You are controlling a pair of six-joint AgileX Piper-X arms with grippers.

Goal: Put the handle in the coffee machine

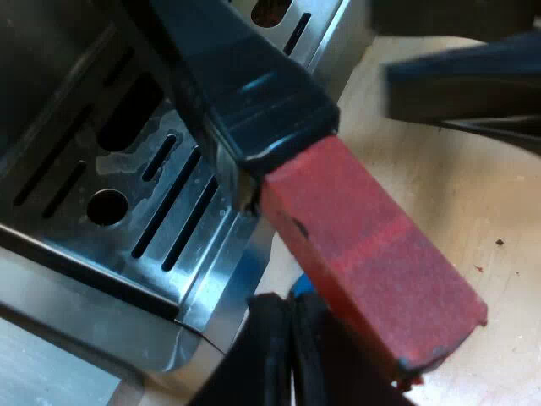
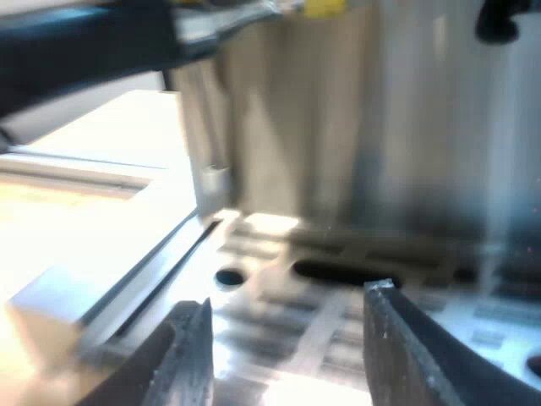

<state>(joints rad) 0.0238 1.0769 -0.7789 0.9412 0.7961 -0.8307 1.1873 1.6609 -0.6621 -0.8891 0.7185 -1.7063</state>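
Handle point(image 1: 245, 76) is at the front of the coffee machine point(image 2: 380, 127). Its dark grip slants over the drip tray point(image 1: 199, 216), and the red end point(image 1: 372, 262) sticks out past the tray's edge, above the table point(image 1: 507, 254). The metal head is hidden up under the machine, so can't tell if it is seated or locked.

Left gripper point(image 1: 331, 188) is below the red end. One finger point(image 1: 279, 355) is just under it, maybe touching. The other is right beside the first, so the gripper looks closed, not spread.

Right gripper point(image 2: 289, 296) hangs low over the drip tray, fingers wide, nothing between them. From that side a dark bar point(image 2: 84, 42) with a metal piece point(image 2: 228, 21) runs high across the machine's front. It is likely the same holder, but not sure.

Judgement: the carrying part is done and the handle is at the machine. Left to do, as far as shown: get the head into its socket, twist to lock, pull the arms clear.
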